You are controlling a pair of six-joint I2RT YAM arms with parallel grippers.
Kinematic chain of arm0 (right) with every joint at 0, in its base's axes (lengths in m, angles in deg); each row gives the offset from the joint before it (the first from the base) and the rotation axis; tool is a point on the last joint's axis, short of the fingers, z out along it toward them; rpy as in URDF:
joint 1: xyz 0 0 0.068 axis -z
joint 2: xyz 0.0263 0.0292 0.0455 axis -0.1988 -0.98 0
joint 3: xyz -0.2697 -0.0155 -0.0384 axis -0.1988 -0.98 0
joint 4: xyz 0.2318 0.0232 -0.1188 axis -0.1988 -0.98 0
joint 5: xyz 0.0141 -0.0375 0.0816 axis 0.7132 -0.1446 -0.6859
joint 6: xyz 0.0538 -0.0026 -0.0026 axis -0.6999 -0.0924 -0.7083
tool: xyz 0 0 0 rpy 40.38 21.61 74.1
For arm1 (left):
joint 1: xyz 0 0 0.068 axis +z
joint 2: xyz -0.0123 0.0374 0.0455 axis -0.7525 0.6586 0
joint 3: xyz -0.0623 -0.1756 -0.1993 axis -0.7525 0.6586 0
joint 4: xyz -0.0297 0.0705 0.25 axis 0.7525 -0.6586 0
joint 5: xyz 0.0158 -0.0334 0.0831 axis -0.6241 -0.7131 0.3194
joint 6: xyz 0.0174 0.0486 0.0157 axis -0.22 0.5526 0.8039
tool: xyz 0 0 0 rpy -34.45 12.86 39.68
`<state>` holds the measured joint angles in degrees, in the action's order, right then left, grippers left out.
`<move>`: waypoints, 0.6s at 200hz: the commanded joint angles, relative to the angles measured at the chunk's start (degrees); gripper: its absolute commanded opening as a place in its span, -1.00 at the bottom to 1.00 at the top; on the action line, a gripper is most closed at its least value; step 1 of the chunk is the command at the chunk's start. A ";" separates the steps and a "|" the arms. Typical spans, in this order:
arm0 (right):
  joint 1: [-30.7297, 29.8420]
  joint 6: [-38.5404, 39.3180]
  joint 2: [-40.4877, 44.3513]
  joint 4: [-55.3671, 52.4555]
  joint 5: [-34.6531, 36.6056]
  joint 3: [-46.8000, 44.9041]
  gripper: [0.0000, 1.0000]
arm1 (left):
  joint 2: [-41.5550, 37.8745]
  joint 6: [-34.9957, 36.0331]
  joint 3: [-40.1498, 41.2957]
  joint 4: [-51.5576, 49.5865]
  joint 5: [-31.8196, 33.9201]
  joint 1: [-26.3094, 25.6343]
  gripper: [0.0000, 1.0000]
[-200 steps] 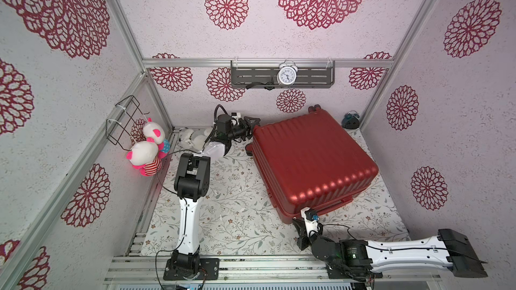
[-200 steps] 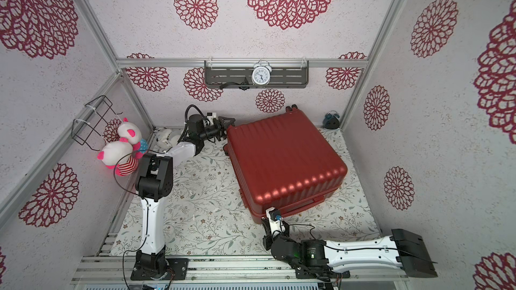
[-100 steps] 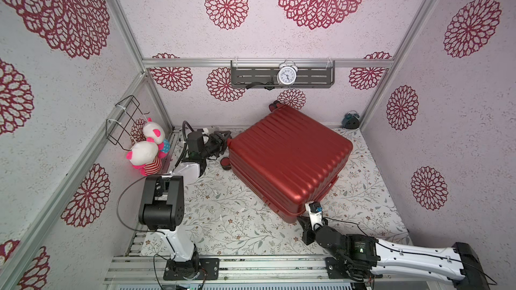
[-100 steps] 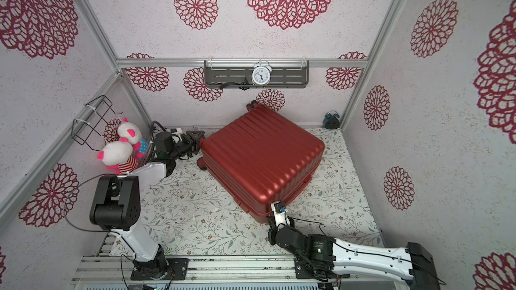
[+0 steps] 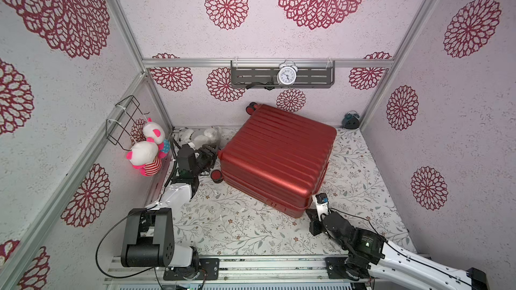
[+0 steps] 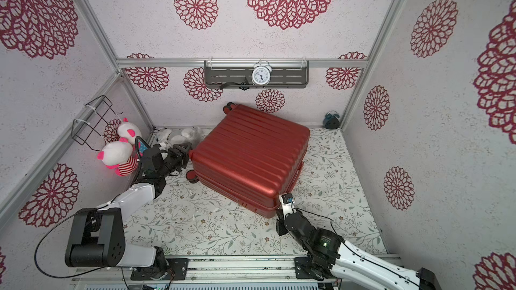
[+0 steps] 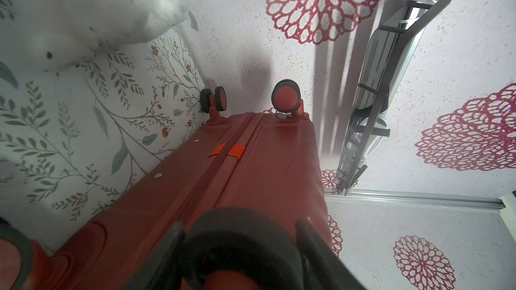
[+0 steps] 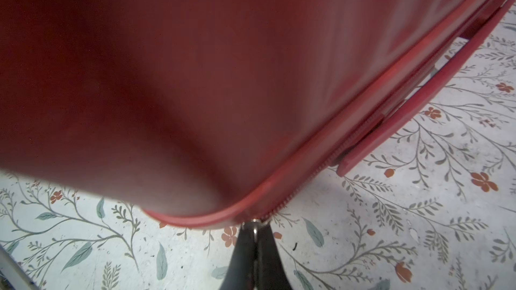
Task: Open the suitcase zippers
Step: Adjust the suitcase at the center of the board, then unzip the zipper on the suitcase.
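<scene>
Well, the red hard-shell suitcase [image 5: 279, 157] lies flat on the flower-printed table [image 5: 251, 230], turned askew. Its wheeled end faces the left arm and 1 rounded corner faces the right arm. The right gripper [image 8: 253, 235] is pinched tight on the small metal zipper pull [image 8: 254, 225] at that corner, where the red zipper track [image 8: 346, 143] bends around the seam. The left gripper [image 7: 240, 232] sits part-way closed around what looks like a black-rimmed red caster wheel [image 7: 243, 249] at the opposite end, with a finger on each side of it.

I'd judge the shell stiff and glossy, too slick and too broad for either pincer to grab outright. It also looks light enough to skid or swivel on the table when the pull is tugged. So the pull is the place to hold for the zipper, and a wheel or its stem is the place to brace. The corner bend likely drags most.

The shell fills the right wrist view as a red blur, so I can't tell whether the seam behind the pull is parted. I find only 1 pull; any other, along with the far side and underside of the case, is hidden. The held wheel is cut off at the edge of the left wrist view.
</scene>
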<state>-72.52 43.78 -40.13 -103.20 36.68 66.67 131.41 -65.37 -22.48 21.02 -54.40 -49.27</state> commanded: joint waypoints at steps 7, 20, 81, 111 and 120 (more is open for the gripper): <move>-2.66 7.81 -2.88 2.75 -8.98 3.24 -1.00 | -1.31 12.28 0.06 -5.81 -5.72 -3.01 -0.62; -4.05 8.76 -2.79 2.78 -7.95 3.74 -1.00 | -1.05 12.50 -0.44 -6.46 -5.12 -3.47 -0.64; -12.77 15.26 -3.40 5.89 -3.38 4.11 -1.00 | 1.37 12.78 -2.49 -7.79 -4.20 -4.28 -0.67; -13.20 16.86 -5.86 7.51 -5.81 4.30 -1.00 | 1.71 13.13 -3.36 -8.83 -3.67 -4.63 -0.68; -13.25 17.00 -6.69 7.60 -6.08 4.43 -1.00 | 1.82 13.23 -3.61 -8.94 -3.67 -4.79 -0.68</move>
<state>-84.04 55.97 -43.82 -101.80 39.41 68.66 132.26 -61.83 -26.04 15.76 -50.27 -49.30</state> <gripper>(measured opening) 0.056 0.622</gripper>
